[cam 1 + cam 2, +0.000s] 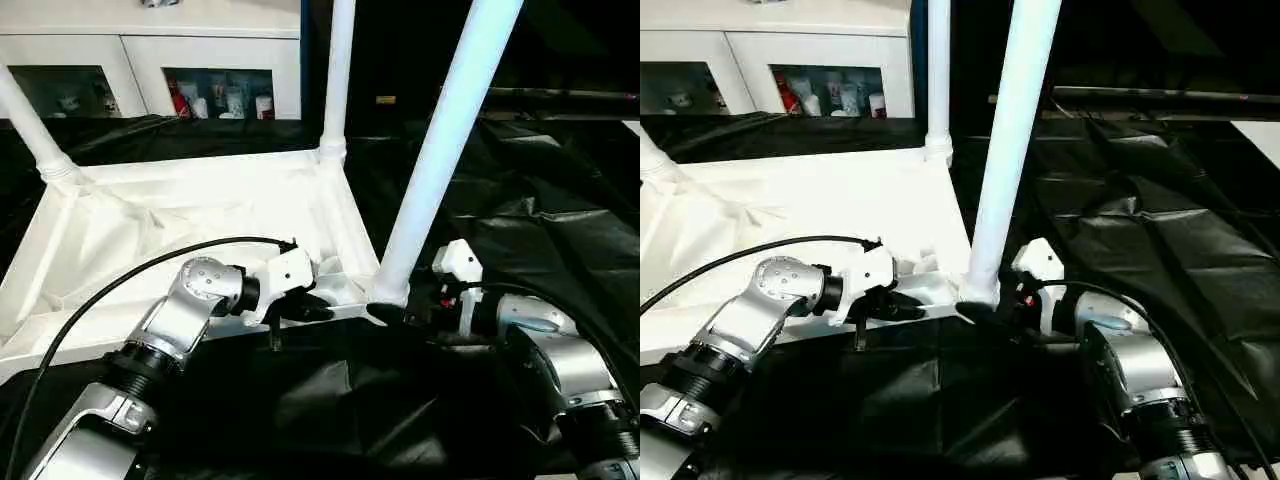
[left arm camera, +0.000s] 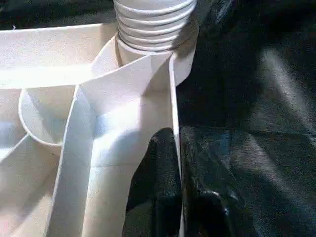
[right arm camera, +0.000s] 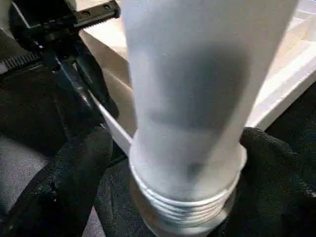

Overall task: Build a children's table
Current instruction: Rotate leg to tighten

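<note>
Overhead, the head views take in most of the children's table [image 1: 200, 215] lying upside down on the black-draped worktop [image 1: 560, 230], ribbed underside up, with three legs counted standing in its corner sockets: one at the far left [image 1: 25, 125], one at the far corner [image 1: 337, 80], and the near leg [image 1: 445, 140] rising between the two arms. Behind it stands a white cabinet [image 1: 150, 60] with glass doors. The left gripper [image 1: 300, 305] sits at the table's near rim, and the left wrist view adds what the head views cannot: its jaws are closed thin on that rim wall, one black finger [image 2: 155, 187] inside and one outside, just short of the socket where the threaded end of the near leg [image 2: 153, 22] is seated. The right gripper [image 1: 1015, 312] reaches the base of the same leg; the right wrist view shows its jaws spread wide, a finger [image 3: 74, 182] on either side of the leg's threaded foot [image 3: 187, 197], not pressed against it.
</note>
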Tool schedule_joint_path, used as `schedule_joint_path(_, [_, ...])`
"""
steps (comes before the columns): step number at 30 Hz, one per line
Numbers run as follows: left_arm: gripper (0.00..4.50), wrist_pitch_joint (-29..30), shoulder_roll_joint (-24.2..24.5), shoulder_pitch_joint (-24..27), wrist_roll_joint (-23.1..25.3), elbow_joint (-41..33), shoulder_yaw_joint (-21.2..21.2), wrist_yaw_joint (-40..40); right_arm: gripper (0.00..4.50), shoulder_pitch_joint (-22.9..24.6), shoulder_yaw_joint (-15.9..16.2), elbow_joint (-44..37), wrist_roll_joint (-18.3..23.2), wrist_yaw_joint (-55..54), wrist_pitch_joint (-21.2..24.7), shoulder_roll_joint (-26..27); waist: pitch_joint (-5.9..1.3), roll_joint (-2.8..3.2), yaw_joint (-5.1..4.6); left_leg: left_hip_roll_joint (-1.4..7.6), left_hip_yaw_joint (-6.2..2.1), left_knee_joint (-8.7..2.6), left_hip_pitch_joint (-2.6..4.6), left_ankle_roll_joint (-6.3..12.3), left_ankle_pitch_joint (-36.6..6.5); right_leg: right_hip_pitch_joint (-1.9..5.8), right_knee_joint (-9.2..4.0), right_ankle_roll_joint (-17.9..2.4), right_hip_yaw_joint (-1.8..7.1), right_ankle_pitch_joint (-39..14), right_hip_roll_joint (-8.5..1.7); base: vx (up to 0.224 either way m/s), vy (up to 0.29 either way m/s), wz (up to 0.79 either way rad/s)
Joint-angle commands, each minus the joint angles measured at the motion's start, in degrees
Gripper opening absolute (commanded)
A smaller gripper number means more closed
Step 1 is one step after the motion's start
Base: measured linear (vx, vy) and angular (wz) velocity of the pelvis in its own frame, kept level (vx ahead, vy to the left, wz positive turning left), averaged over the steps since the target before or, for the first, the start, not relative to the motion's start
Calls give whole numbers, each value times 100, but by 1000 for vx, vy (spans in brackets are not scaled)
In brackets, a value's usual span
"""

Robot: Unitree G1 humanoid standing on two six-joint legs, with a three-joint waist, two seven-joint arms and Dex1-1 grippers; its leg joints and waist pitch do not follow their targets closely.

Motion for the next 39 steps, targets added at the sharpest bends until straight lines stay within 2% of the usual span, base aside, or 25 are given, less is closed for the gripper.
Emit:
schedule_joint_path(1, [0, -250, -116, 13, -290, -63, 76, -134, 392, -90, -13, 89, -43, -101, 21, 21, -350, -63, -29, 239, -36, -312, 34, 541, -321, 329, -380, -1327, 361, 230, -434, 0, 0, 0])
schedule_joint_path(4, [0, -279, -106, 18, -294, -39, 78, -139, 380, -155, -7, 182, -87, -124, -14, 69, -354, -57, -23, 241, -34, -307, 42, 500, -376, 326, -378, -1327, 366, 187, -434, 0, 0, 0])
schedule_joint_path(5, [0, -280, -104, 19, -295, -37, 77, -141, 355, -163, 3, 202, -108, -130, -35, 69, -354, -60, -25, 238, -34, -306, 38, 499, -361, 327, -374, -1325, 366, 226, -429, 0, 0, 0])
schedule_joint_path(9, [0, -310, -111, 4, -285, 6, 94, -149, 342, -233, 64, 386, -198, -190, -145, 100, -372, -69, -29, 220, -32, -282, 24, 557, -201, 340, -341, -1353, 363, 486, -426, 0, 0, 0])
schedule_joint_path(10, [0, -317, -110, 1, -284, 13, 97, -154, 316, -244, 69, 414, -201, -204, -148, 119, -373, -66, -22, 222, -31, -281, 28, 572, -198, 339, -339, -1353, 362, 489, -430, 0, 0, 0])
schedule_joint_path(13, [0, -330, -105, -2, -274, 24, 97, -156, 303, -250, 109, 473, -239, -195, -189, 140, -377, -68, -22, 224, -32, -276, 27, 594, -176, 341, -329, -1360, 358, 527, -424, 0, 0, 0])
schedule_joint_path(14, [0, -330, -103, -2, -272, 24, 98, -155, 284, -247, 116, 481, -245, -189, -193, 141, -377, -69, -22, 223, -33, -275, 28, 599, -173, 341, -328, -1359, 359, 535, -423, 0, 0, 0])
schedule_joint_path(19, [0, -226, -122, -7, -273, 26, 130, -79, 277, -218, 74, 570, -275, -321, -192, 204, -381, -74, -22, 220, -32, -268, 24, 609, -150, 343, -321, -1368, 359, 538, -421, 0, 0, 0])
schedule_joint_path(20, [0, -144, -161, -46, -210, 86, 143, 74, 277, -203, 20, 657, -311, -550, -183, 292, -378, -50, -18, 223, -35, -272, 28, 599, -160, 338, -321, -1372, 357, 519, -424, 0, 0, 0])
schedule_joint_path(26, [0, 226, -478, -265, -29, 390, 256, 827, 276, -202, -245, 1026, -386, -1604, -26, 747, -354, -33, -51, 231, -32, -309, 60, 334, -481, 314, -384, -1333, 362, -14, -432, 0, 0, 0])
schedule_joint_path(27, [0, 531, -811, -428, -12, 573, 328, 1273, 276, -300, -473, 1395, -461, -2601, 85, 1156, -355, -8, -67, 233, -27, -316, 73, 264, -484, 292, -380, -1329, 377, -71, -430, 0, 0, 0])
schedule_joint_path(29, [0, 701, -1105, -577, 56, 790, 360, 1712, 275, -432, -628, 1696, -520, -3379, 131, 1494, -342, -40, -94, 213, -28, -330, 72, 143, -599, 301, -421, -1265, 370, -353, -421, 0, 0, 0])
schedule_joint_path(30, [0, 779, -1292, -671, 122, 952, 387, 2018, 275, -529, -686, 1871, -568, -3773, 120, 1690, -339, -1, -100, 216, -28, -336, 93, 81, -685, 287, -451, -1233, 384, -508, -435, 0, 0, 0])
schedule_joint_path(31, [0, 827, -1404, -722, 169, 1042, 393, 2196, 275, -597, -700, 1966, -591, -3961, 114, 1814, -324, 1, -123, 209, -28, -346, 101, 26, -837, 267, -480, -1209, 387, -716, -434, 0, 0, 0])
schedule_joint_path(32, [0, 839, -1453, -742, 195, 1073, 390, 2282, 275, -632, -701, 2011, -608, -4055, 103, 1870, -316, -13, -119, 203, -24, -350, 113, 15, -925, 265, -512, -1169, 388, -869, -433, 0, 0, 0])
schedule_joint_path(33, [0, 867, -1603, -794, 260, 1146, 371, 2503, 275, -755, -661, 2158, -681, -4309, 65, 2034, -315, 0, -107, 204, -24, -349, 112, 11, -1003, 263, -531, -1116, 402, -996, -443, 0, 0, 0])
schedule_joint_path(35, [0, 894, -1723, -810, 292, 1132, 321, 2596, 275, -884, -579, 2292, -748, -4422, 4, 2166, -288, -31, -128, 192, -40, -380, 100, -11, -1165, 269, -567, -984, 391, -1350, -436, 0, 0, 0])
schedule_joint_path(36, [0, 894, -1749, -812, 300, 1124, 303, 2607, 275, -920, -561, 2324, -763, -4443, -21, 2203, -296, -19, -130, 196, -43, -377, 120, -21, -1226, 256, -583, -927, 402, -1471, -448, 0, 0, 0])
schedule_joint_path(39, [0, 846, -1770, -820, 347, 1140, 290, 2646, 275, -987, -551, 2353, -749, -4334, -138, 2308, -307, -32, -155, 187, -48, -379, 95, 56, -1132, 260, -560, -905, 422, -1230, -426, 0, 0, 0])
